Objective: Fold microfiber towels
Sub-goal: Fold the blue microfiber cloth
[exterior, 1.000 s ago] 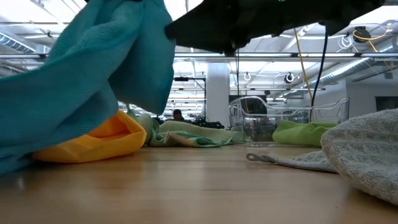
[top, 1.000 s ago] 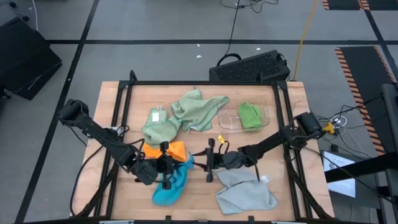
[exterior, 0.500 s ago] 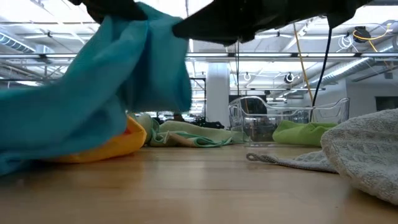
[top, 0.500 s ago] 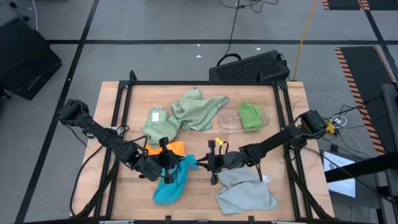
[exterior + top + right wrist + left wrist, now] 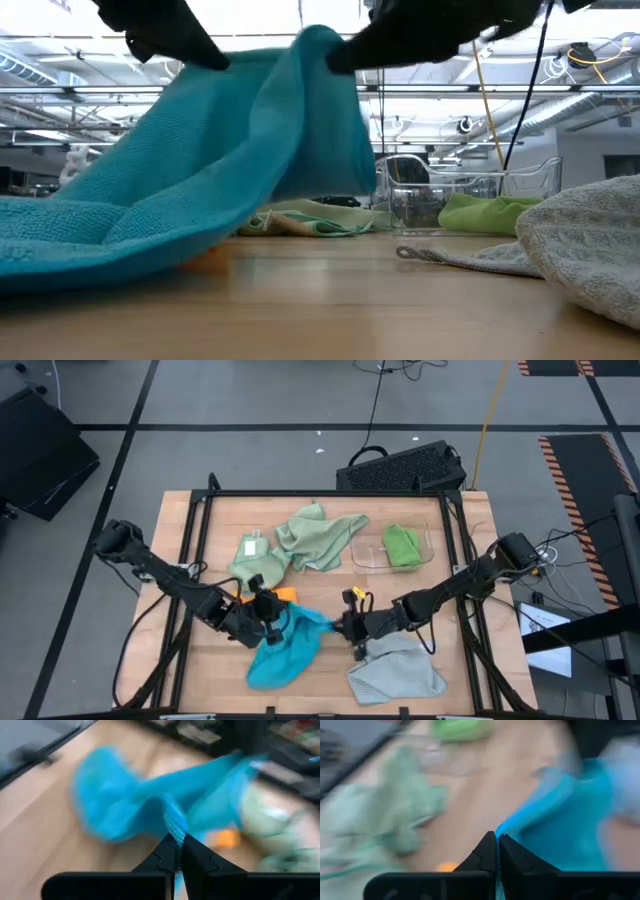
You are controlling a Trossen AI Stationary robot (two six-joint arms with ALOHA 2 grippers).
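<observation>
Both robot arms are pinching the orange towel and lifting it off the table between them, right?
Not quite: it is the bright blue towel that the left end effector and right end effector hold up between them, as the high view shows.

Motion blur smears both wrist views: the blue towel (image 5: 150, 805) and the sage towel (image 5: 380, 815) lose their edges. The orange towel (image 5: 284, 596) lies almost wholly hidden under the raised blue towel (image 5: 285, 650), a sliver showing. In the low view both arms are cut off by the upper edge, and the grey towel (image 5: 590, 250) runs off the right edge.
</observation>
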